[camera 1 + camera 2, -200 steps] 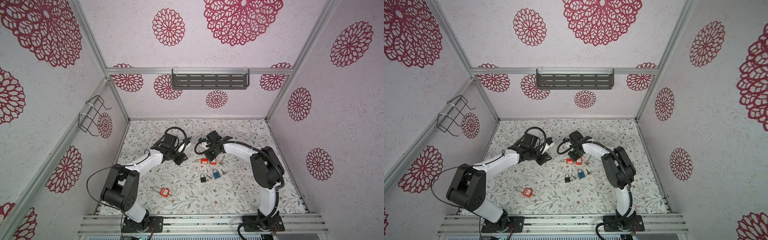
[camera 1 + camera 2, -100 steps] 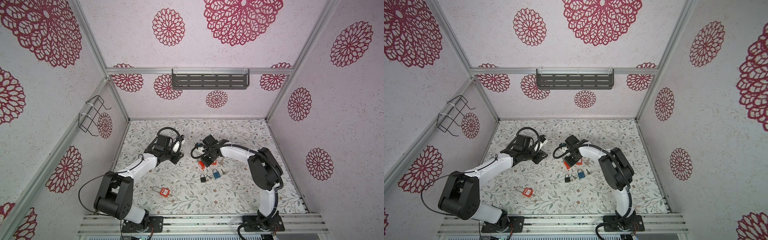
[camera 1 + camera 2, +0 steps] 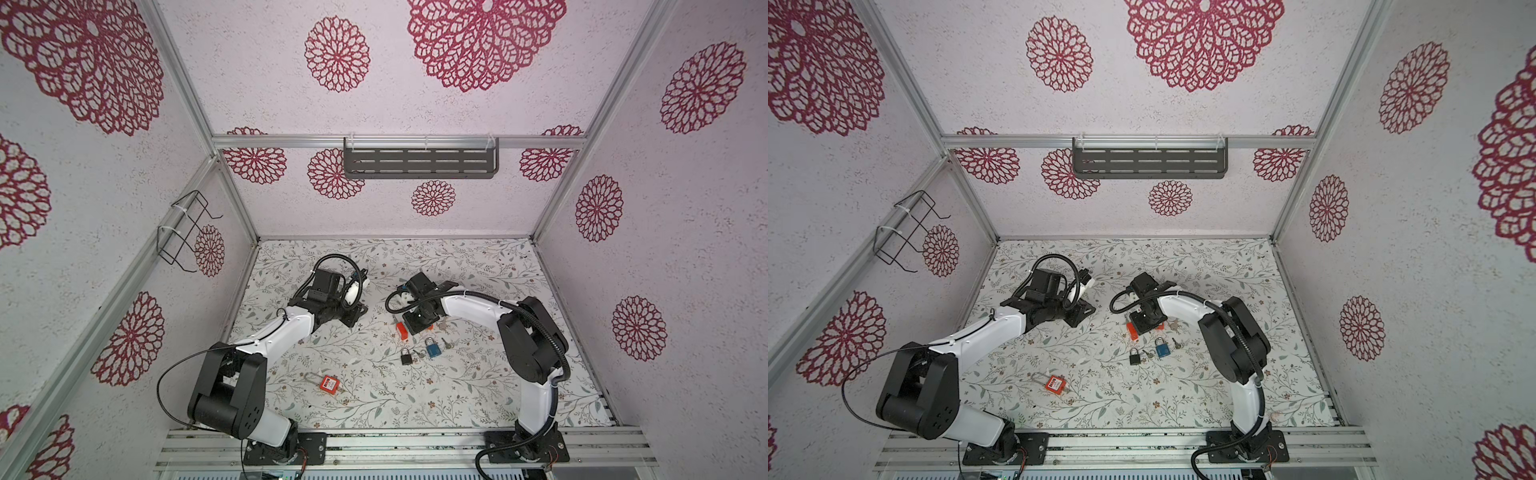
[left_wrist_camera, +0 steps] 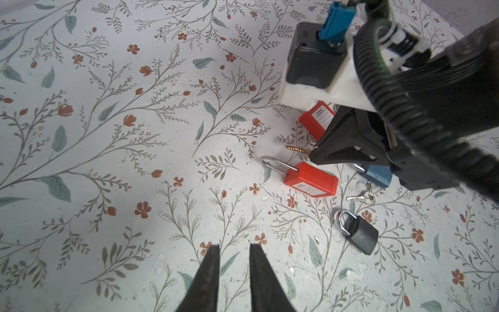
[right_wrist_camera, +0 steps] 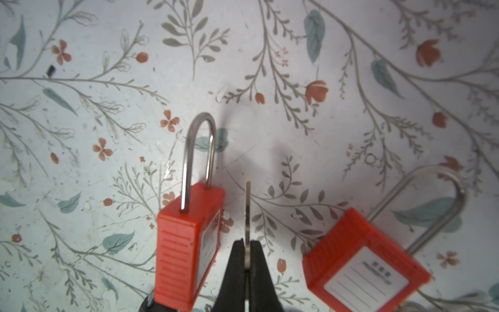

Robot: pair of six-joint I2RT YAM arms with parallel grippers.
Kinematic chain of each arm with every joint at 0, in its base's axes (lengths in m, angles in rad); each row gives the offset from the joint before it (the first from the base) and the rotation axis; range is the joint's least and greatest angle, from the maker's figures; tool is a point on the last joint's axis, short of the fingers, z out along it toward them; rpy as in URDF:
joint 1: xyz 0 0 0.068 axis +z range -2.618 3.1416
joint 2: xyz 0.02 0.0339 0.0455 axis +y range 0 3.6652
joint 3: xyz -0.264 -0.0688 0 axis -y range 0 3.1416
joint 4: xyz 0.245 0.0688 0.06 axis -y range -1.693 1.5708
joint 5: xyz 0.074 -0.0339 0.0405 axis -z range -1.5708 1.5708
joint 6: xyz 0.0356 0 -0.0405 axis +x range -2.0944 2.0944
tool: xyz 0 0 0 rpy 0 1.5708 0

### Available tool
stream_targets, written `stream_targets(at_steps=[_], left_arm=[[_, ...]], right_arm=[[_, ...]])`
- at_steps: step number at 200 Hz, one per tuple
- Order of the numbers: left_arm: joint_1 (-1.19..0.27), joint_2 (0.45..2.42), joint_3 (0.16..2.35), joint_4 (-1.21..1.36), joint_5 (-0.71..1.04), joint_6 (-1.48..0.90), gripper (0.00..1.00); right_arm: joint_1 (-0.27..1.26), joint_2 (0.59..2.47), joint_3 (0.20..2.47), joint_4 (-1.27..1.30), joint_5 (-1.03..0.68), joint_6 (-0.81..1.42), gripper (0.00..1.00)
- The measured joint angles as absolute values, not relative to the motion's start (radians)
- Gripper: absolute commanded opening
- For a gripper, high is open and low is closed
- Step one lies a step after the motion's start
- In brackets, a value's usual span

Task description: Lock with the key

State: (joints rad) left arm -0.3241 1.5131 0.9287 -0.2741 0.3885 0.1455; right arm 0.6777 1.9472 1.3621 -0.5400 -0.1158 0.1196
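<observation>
In both top views there is clutter around my right claw (image 3: 415, 329) on the floral mat (image 3: 478, 386). A black padlock (image 3: 407, 357), a blue padlock (image 3: 432, 349) and loose keys (image 3: 446, 344) lie just in front of it. A lone red padlock (image 3: 1054, 384) lies well apart, nearer the left arm's base. My left claw (image 3: 355, 316) hangs clear of all of them.

From the left wrist, that claw's two dark fingers (image 4: 214, 278) stand slightly parted with only mat between them (nothing held). Ahead, the right claw pinches the key (image 4: 295, 148), and its brass-coloured toothed tip pokes out just above the ribbed red padlock (image 4: 310, 182). The arm's bulk hides part of the blue padlock and of a labelled red padlock (image 4: 317, 118).

From the right wrist, the key shows edge-on as a thin pale strip, clamped between closed black fingers. It sits between the two red locks, just beside the ribbed one (I cannot tell whether they touch). That lock rests on a narrow side. Its body is grooved plastic, and both legs of the steel shackle are seated. The labelled one carries a white lined sticker and a long curved shackle.
</observation>
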Motion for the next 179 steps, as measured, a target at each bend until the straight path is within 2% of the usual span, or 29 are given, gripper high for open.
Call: stream_targets(at_steps=[27, 48, 68, 179], left_arm=[[-0.324, 1.513, 0.926, -0.274, 0.389, 0.145, 0.24], [-0.324, 1.513, 0.918, -0.273, 0.390, 0.145, 0.24], [-0.324, 1.513, 0.912, -0.274, 0.390, 0.144, 0.24], [-0.320, 1.458, 0.892, -0.273, 0.382, 0.137, 0.24]], right_arm=[[0.675, 1.947, 1.362, -0.540, -0.091, 0.150, 0.01], [0.674, 1.947, 1.362, -0.540, -0.084, 0.167, 0.20], [0.674, 1.946, 1.362, -0.539, -0.082, 0.180, 0.30], [0.704, 1.849, 1.379, -0.542, -0.030, 0.184, 0.35]])
